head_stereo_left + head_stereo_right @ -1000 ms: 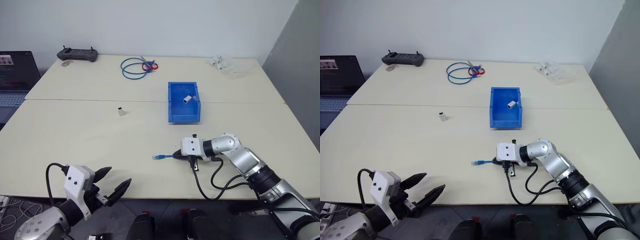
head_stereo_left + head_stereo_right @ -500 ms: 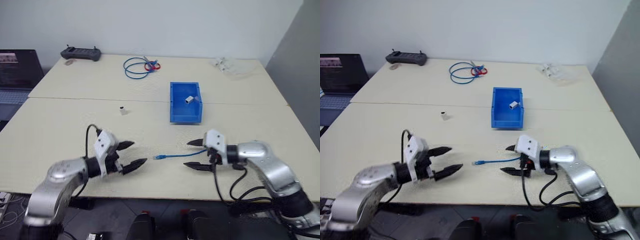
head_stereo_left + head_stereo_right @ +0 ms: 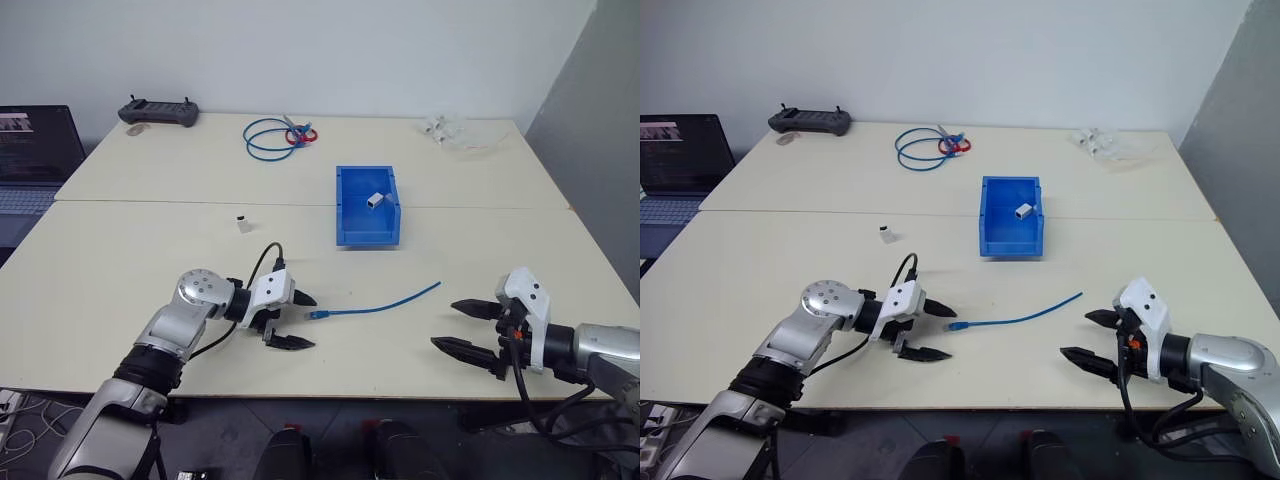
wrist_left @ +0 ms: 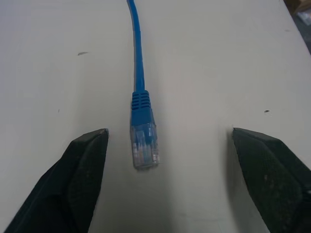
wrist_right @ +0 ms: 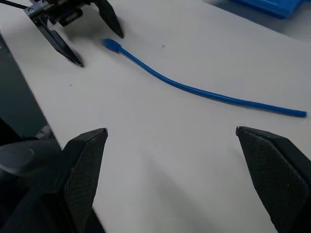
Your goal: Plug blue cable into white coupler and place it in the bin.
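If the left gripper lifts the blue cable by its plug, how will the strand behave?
Probably fairly stiff: the blue cable is short and lies in a gentle curve, so it should hold its shape with little droop. Likely light. Its clear plug looks rigid, the firmer grasp point.

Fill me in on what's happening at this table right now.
The robot is working on a blue cable that lies loose on the table. Its left tool is open, with the fingers on either side of the cable's clear plug, not yet gripping it. The right tool is open too, off to the side and holding nothing. A small white coupler stands farther back on the table, and another whitish block sits in the blue bin. Nothing is plugged in yet.
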Available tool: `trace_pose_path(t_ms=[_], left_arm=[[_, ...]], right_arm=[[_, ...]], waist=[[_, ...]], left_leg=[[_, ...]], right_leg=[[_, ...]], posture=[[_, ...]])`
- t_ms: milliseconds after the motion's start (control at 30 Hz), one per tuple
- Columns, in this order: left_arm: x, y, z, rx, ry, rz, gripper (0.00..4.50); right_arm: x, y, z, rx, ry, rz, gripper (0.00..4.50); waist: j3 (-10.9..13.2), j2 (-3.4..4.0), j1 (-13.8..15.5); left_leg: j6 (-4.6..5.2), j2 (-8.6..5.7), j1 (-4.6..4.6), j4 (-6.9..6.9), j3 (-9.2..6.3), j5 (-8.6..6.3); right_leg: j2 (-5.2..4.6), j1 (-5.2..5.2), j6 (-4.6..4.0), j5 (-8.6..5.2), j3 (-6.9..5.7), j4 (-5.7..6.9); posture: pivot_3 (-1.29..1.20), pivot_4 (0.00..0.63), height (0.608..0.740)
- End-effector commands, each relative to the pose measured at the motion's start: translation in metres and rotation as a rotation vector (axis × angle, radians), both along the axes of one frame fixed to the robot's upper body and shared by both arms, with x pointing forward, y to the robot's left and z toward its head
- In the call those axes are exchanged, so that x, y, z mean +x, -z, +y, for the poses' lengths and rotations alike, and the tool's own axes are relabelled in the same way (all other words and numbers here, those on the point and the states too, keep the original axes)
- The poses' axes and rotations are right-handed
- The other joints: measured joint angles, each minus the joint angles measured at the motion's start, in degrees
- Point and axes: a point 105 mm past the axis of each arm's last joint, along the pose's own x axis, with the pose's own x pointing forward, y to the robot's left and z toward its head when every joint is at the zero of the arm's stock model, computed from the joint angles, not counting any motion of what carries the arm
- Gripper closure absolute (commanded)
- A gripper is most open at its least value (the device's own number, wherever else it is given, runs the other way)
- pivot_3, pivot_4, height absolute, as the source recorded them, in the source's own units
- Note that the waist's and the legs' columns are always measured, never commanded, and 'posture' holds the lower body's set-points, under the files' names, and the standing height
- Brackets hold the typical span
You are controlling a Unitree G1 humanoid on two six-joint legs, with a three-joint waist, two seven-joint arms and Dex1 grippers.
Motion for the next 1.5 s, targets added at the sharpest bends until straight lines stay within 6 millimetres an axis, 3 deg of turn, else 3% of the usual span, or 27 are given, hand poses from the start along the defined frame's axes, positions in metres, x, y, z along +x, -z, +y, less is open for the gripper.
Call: trace_pose_path(t_ms=[33,300,567,700,800,933,1000,1167,1267,1400,1500], left_arm=[[-0.015,0.035,0.015,0.119,0.002,0.112,1.28],[-0.017,0.041,0.018,0.125,-0.014,0.128,2.82],[-0.021,0.048,0.046,0.220,-0.050,0.163,4.27],[-0.023,0.048,0.050,0.227,-0.053,0.163,4.27],[-0.018,0.035,0.041,0.150,-0.082,0.163,4.27],[-0.001,-0.023,0.008,-0.174,-0.222,0.347,4.27],[-0.008,-0.059,-0.007,-0.329,-0.202,0.498,4.27],[-0.024,-0.110,-0.030,-0.538,-0.145,0.699,4.27],[-0.033,-0.119,-0.038,-0.576,-0.127,0.740,4.27],[-0.043,-0.116,-0.043,-0.591,-0.139,0.760,4.27],[-0.047,-0.113,-0.047,-0.582,-0.144,0.758,4.27]], right_arm=[[-0.002,-0.014,0.000,-0.004,0.009,-0.079,0.00],[-0.003,-0.012,0.001,-0.006,0.004,-0.082,0.00],[0.006,-0.014,0.003,-0.005,-0.027,-0.090,0.00],[0.008,-0.014,0.006,-0.004,-0.045,-0.091,0.00],[0.010,-0.016,0.012,0.027,-0.057,-0.086,0.00],[0.006,-0.020,0.028,0.157,-0.077,-0.020,0.00],[0.000,-0.018,0.035,0.229,-0.101,0.045,0.00],[0.000,-0.019,0.052,0.419,-0.136,0.213,0.00],[0.005,-0.033,0.065,0.555,-0.173,0.273,0.00],[0.012,-0.057,0.081,0.709,-0.218,0.318,0.00],[0.012,-0.064,0.085,0.750,-0.234,0.354,0.00]], waist=[[-0.1,0.00,0.0],[-0.6,0.27,-0.1],[-0.8,0.28,-0.6],[-0.8,0.29,-1.2],[-0.8,0.35,-1.7],[-0.7,0.23,-1.8],[-0.5,0.06,-1.6],[-0.2,-0.19,-1.1],[-0.2,-0.25,-1.0],[0.0,-0.28,-1.3],[0.0,-0.28,-1.2]], left_leg=[[0.00,0.01,0.00,0.00,0.00,0.00],[0.00,0.03,0.02,-0.03,0.01,0.00],[0.00,0.10,0.09,-0.06,0.02,0.00],[0.00,0.21,0.14,-0.12,0.01,0.00],[0.00,0.25,0.18,-0.14,0.00,0.00],[0.00,0.29,0.18,-0.14,-0.06,0.00],[0.00,0.30,-0.01,-0.11,-0.16,0.00],[0.00,0.16,-0.64,0.01,-0.23,0.00],[0.00,0.04,-0.66,0.02,-0.17,0.00],[0.00,0.08,-0.61,0.01,-0.21,0.00],[0.00,0.11,-0.61,-0.01,-0.27,0.01]], right_leg=[[0.00,0.00,0.00,0.00,0.00,0.00],[0.01,0.00,0.02,-0.02,0.01,-0.02],[0.10,0.01,0.02,-0.03,0.04,-0.02],[0.26,0.01,-0.03,-0.05,0.06,0.00],[0.33,0.02,-0.04,-0.06,0.08,0.03],[0.41,-0.01,-0.05,-0.06,0.04,0.06],[0.46,-0.12,-0.05,-0.06,-0.05,0.05],[0.38,-0.50,-0.06,-0.07,-0.11,0.01],[0.16,-0.51,0.00,-0.08,-0.06,-0.01],[0.04,-0.52,0.01,-0.07,-0.07,0.05],[0.08,-0.52,-0.01,-0.08,-0.12,0.05]], posture=[[0.00,0.150,0.740],[0.00,0.150,0.740],[0.00,0.150,0.740],[0.00,0.150,0.740],[0.00,0.150,0.740],[0.00,0.150,0.740],[0.00,0.150,0.740],[0.00,0.150,0.740],[0.00,0.150,0.740],[0.00,0.150,0.740],[0.00,0.150,0.740]])
